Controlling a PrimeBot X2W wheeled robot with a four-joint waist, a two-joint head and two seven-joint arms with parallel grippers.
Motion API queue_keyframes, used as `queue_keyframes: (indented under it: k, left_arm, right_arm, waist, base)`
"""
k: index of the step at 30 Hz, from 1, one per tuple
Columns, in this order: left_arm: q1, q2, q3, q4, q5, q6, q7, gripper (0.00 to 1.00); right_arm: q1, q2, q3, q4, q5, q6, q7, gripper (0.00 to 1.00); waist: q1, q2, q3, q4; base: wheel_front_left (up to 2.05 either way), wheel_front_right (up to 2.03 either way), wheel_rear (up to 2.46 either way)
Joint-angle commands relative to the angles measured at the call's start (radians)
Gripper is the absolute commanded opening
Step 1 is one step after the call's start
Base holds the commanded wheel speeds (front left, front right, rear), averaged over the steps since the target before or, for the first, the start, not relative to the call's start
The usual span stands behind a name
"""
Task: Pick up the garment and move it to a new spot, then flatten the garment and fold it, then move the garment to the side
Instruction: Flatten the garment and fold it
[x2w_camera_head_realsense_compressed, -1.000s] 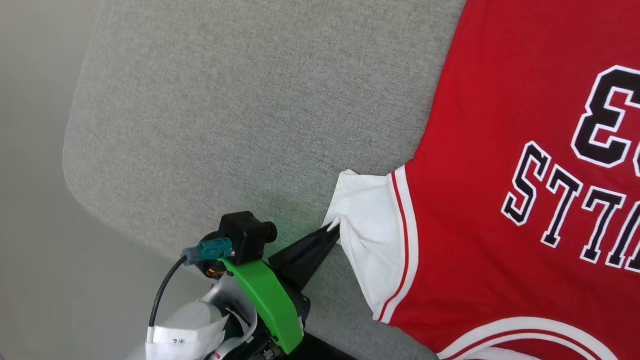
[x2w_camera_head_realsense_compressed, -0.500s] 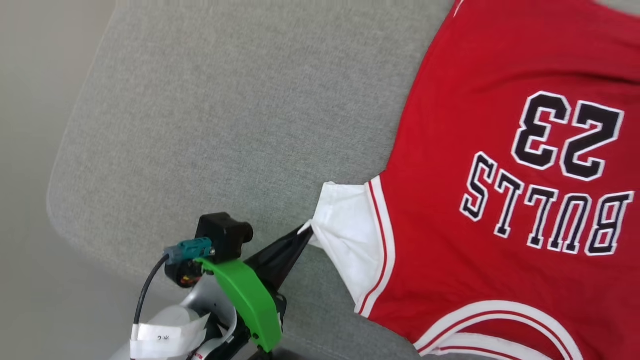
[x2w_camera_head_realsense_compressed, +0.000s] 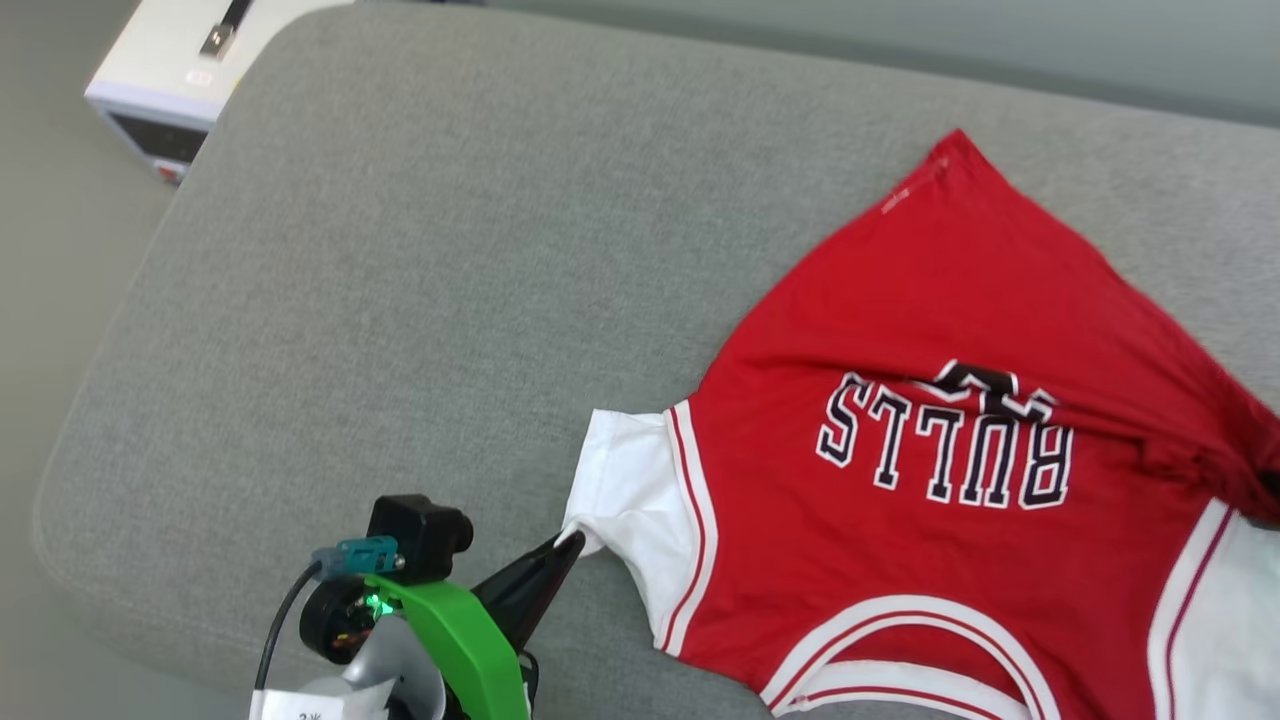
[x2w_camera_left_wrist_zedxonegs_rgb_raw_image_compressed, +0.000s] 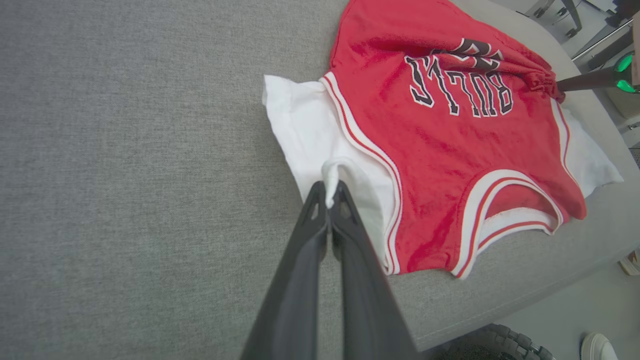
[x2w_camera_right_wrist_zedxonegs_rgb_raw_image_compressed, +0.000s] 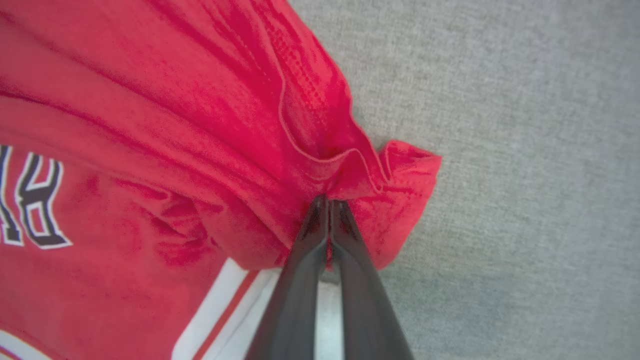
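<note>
On a grey upholstered cushion (x2w_camera_head_realsense_compressed: 400, 300), toward the right of the head view, the garment (x2w_camera_head_realsense_compressed: 950, 300) lies with its printed side up. The red body is spread over the fabric. The black, white-outlined lettering (x2w_camera_head_realsense_compressed: 945, 455) reads upside down from the head. A crease just beyond the letters folds over the numerals, so that only their edges show.

The neck opening (x2w_camera_head_realsense_compressed: 900, 608), banded in white and red, faces the near edge of the cushion.

The left gripper (x2w_camera_head_realsense_compressed: 572, 537) is raised a little beside the garment. Its jaws are pressed together on a small fold at the outer edge of the white sleeve (x2w_camera_head_realsense_compressed: 625, 480). In the left wrist view a tuft of white cloth stands up between the fingertips (x2w_camera_left_wrist_zedxonegs_rgb_raw_image_compressed: 320, 200), while the rest of the sleeve lies flat.

The right gripper (x2w_camera_right_wrist_zedxonegs_rgb_raw_image_compressed: 327, 200) has its jaws closed tight on a bunched edge of red cloth. From this point the cloth gathers into pleats that run across the body. Under its fingers lies the other white sleeve (x2w_camera_head_realsense_compressed: 1230, 620) with its red stripe.

In the left wrist view a dark finger of the right gripper meets the far red edge of the garment, which puckers toward it.

A pale box (x2w_camera_head_realsense_compressed: 170, 70) stands off the far left corner of the cushion. A black tyre (x2w_camera_left_wrist_zedxonegs_rgb_raw_image_compressed: 500, 342) shows below the near edge of the cushion.
</note>
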Motion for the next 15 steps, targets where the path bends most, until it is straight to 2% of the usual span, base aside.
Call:
queue_keyframes:
  k: [1,7,15]
  left_arm:
    - [0.016,0.008,0.001,0.004,-0.012,0.009,-0.004,0.00]
    - [0.044,0.014,0.005,0.006,-0.019,0.023,-0.014,0.00]
    - [0.056,-0.012,-0.008,0.014,-0.025,0.022,-0.033,0.00]
  right_arm:
    - [0.051,-0.006,-0.010,-0.003,0.008,-0.001,-0.009,0.00]
    - [0.187,-0.016,-0.059,-0.055,0.028,-0.001,-0.032,0.00]
    - [0.390,0.067,-0.139,-0.143,0.012,-0.001,-0.050,0.00]
  waist:
    - [0.0001,-0.0001,-0.097,-0.070]
    - [0.0001,-0.0001,-0.134,-0.084]
    - [0.0001,-0.0001,-0.144,-0.098]
  base:
    - [0.00,0.00,0.00]
    - [0.00,0.00,0.00]
    - [0.00,0.00,0.00]
